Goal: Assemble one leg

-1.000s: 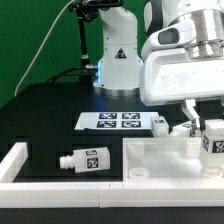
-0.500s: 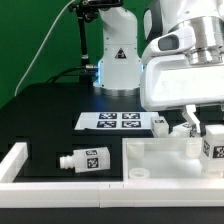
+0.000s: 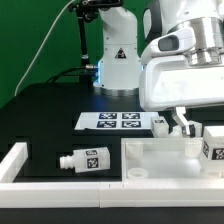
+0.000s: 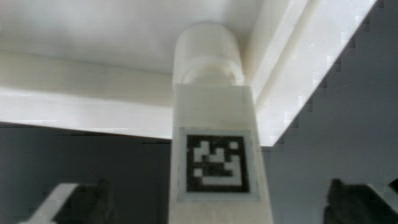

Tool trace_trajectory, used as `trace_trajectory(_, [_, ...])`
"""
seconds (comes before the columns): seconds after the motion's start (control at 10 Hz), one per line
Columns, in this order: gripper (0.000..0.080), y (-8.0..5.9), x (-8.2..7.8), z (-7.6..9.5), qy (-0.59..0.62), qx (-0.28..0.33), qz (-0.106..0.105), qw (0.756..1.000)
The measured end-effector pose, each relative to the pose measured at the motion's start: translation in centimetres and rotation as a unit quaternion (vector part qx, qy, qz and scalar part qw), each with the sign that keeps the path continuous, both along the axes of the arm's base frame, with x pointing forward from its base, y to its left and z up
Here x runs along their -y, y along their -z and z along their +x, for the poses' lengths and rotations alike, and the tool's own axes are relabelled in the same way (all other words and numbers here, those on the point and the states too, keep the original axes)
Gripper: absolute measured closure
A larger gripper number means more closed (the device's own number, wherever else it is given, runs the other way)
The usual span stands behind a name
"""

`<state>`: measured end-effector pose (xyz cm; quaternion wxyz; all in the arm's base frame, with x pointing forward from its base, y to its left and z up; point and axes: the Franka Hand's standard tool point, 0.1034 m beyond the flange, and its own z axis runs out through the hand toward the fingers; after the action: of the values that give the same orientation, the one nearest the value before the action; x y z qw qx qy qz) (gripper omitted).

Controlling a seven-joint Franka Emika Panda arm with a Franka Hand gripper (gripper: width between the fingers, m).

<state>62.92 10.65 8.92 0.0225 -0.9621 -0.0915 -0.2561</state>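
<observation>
Black work table (image 3: 50,120) under a green backdrop (image 3: 30,30). Your stock at this moment:

1. Marker board (image 3: 114,121): lies flat at mid-frame in the exterior view and carries tags only. I take it for a fixed reference.
2. Tabletop (image 3: 160,165): a white tray at the exterior view's lower right, open side up, presumably so that you can reach its sockets from above.
3. Gripper (image 3: 186,124): hangs low at the exterior view's right, just behind the tabletop's far wall. The wrist view shows its dark fingertips (image 4: 63,205) spread wide with nothing clamped.
4. The leg (image 4: 217,120): lies between those fingertips and apart from both. Its tag faces the wrist camera and its round end points toward the tabletop's white wall; whether they touch cannot be told. You have it straddled, which I judge to be a line-up for closing across the blocky body. In the exterior view it shows plainly at the right edge.
5. Spare leg (image 3: 85,158): lies on its side at lower left, well apart from the gripper.
6. Tagged leg (image 3: 213,143): the same leg as item 4; sits at the right edge, near the gripper.
</observation>
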Motion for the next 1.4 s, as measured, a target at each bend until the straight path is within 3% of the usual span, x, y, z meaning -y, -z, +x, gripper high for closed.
trace_trajectory(0.1, [0.0157,-0.7,0.3,0.8,0.007,-0.026,-0.001,1.000])
trace_trajectory(0.3, [0.0151,-1.5,0.4,2.3,0.024,-0.138,-0.005,0.990])
trace_trajectory(0.4, [0.0151,-1.6,0.5,3.3,0.027,-0.155,-0.008,0.988])
trace_trajectory(0.5, [0.0150,-1.1,0.9,3.0,0.035,-0.213,-0.014,0.976])
trace_trajectory(0.6, [0.0150,-0.9,1.4,3.7,0.037,-0.234,-0.018,0.971])
trace_trajectory(0.8, [0.0150,0.0,1.3,2.0,0.061,-0.320,-0.023,0.945])
trace_trajectory(1.0, [0.0150,0.5,-0.3,2.1,0.069,-0.309,-0.015,0.948])
trace_trajectory(1.2, [0.0150,0.9,-0.2,2.0,0.073,-0.303,-0.013,0.950])
trace_trajectory(1.3, [0.0251,0.9,-0.2,2.0,0.073,-0.303,-0.013,0.950])
trace_trajectory(1.4, [0.0251,0.9,-0.2,2.0,0.078,-0.303,-0.012,0.950])
